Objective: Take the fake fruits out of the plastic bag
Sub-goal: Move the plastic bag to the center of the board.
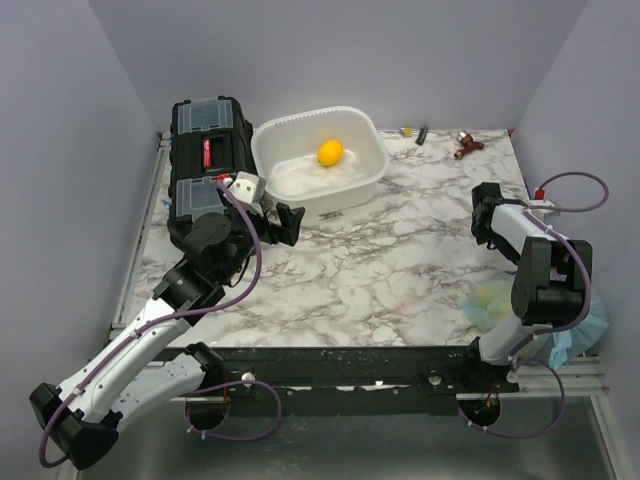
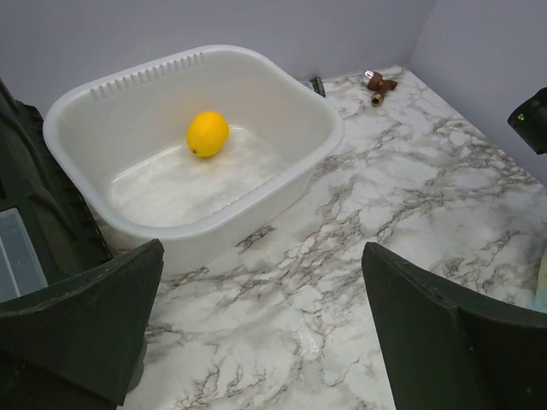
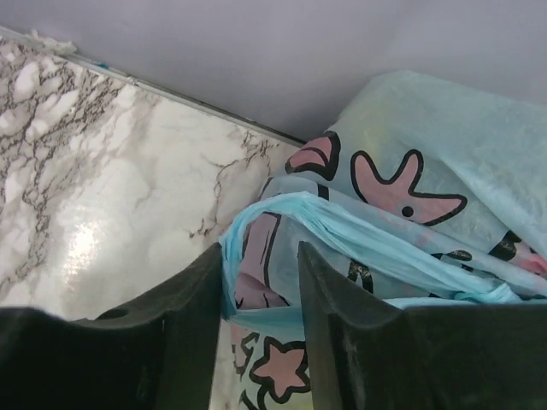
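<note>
At the near right corner of the tabletop (image 1: 400, 260), the right hand (image 3: 261, 265) stands partly closed. A bunched fold of the plastic bag (image 3: 410, 154) fills the narrow gap and touches both fingers. It has film in its grip, though how firmly cannot be told, nor whether the fold is a handle, the rim or the closed end. The bag lies crumpled against the right edge, and part of it seems to hang past that edge. The fake fruits (image 1: 492, 296) show only as a pale yellow-green patch through the film, so which one it is cannot be told.

The step in hand looks like securing the bag, and no fruit is out yet. The pinch should take film alone, deep enough between the fingers that the thin plastic does not slide free. The bag should be drawn inward over the marble before any lifting, or a fruit could roll off the near or right edge. A slow lift would show which end is held.

Toward the far left, the left hand (image 2: 265, 333) hangs wide open and empty above the tabletop, just short of the white tub (image 1: 372, 172). It is well apart from the bag and would have to cross over to help. The lemon (image 1: 330, 152) lies in the tub, and the black tool case (image 1: 205, 130) stands beside it at the far left corner.
</note>
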